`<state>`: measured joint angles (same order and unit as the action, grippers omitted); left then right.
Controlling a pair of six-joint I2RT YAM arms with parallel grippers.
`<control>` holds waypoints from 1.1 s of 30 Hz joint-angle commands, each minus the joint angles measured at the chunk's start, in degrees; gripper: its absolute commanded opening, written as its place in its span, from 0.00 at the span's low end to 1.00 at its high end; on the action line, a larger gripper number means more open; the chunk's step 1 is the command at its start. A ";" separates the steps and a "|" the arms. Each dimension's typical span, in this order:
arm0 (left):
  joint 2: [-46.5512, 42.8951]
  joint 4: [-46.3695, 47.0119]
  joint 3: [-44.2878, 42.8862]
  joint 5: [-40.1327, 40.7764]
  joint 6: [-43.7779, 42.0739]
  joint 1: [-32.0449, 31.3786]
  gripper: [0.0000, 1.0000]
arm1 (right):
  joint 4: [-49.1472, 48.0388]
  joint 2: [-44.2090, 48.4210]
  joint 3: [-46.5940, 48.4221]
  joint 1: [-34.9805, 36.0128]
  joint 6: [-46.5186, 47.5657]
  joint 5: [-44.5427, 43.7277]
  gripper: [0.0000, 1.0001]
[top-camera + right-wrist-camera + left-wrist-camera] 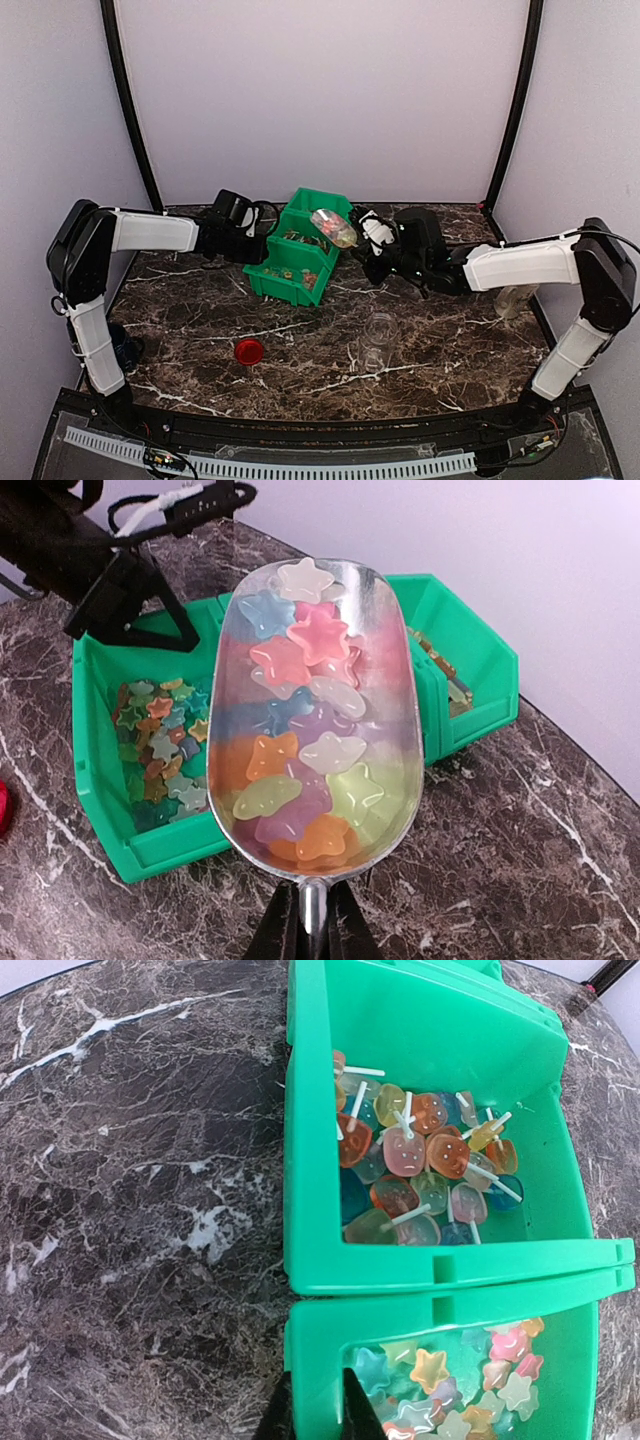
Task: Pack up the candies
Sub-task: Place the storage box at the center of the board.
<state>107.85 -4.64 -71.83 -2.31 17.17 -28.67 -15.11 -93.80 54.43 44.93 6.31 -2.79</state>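
Three joined green bins [262, 282] stand at the back middle of the table. The near bin [440, 1305] holds star-shaped candies [450, 1390]; the middle one [440, 1265] holds candies on white sticks [420, 1160]. My left gripper [318, 1400] is shut on the near bin's left wall, also seen from above [255, 245]. My right gripper [313, 910] is shut on the handle of a metal scoop [392, 650]. The scoop lies level, full of pastel star candies [320, 635], and hangs over the bins' right edge [333, 228].
A clear jar [378, 342] stands upright on the marble in front of the bins, and a round red lid [249, 350] lies to its left. Another clear container [510, 300] stands at the right edge behind my right arm.
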 commanded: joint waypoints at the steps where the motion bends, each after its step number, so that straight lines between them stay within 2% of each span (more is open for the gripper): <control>1: -1.72 10.70 -1.47 -4.82 -0.45 0.52 0.00 | -7.38 4.53 -1.26 -0.36 -1.34 -2.68 0.00; 7: 0.29 9.44 -2.48 -7.50 -4.34 0.78 0.00 | -12.49 8.32 -5.32 -0.42 -1.51 -4.13 0.00; 16: 1.81 8.16 -3.13 -9.38 -5.05 0.92 0.04 | -7.54 7.41 -2.85 -0.42 -1.29 -4.86 0.00; 30: 2.41 6.79 -3.58 -9.74 -4.89 0.98 0.27 | 10.01 10.55 1.54 -0.43 -3.18 -9.71 0.00; 33: 1.43 6.66 -3.63 -9.52 -4.65 0.98 0.36 | 13.65 11.91 2.31 -0.44 -3.72 -11.66 0.00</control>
<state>111.57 -0.25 -73.49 -10.68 12.38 -27.75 -5.06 -85.17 53.89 44.77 3.99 -10.68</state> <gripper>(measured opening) 0.318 0.086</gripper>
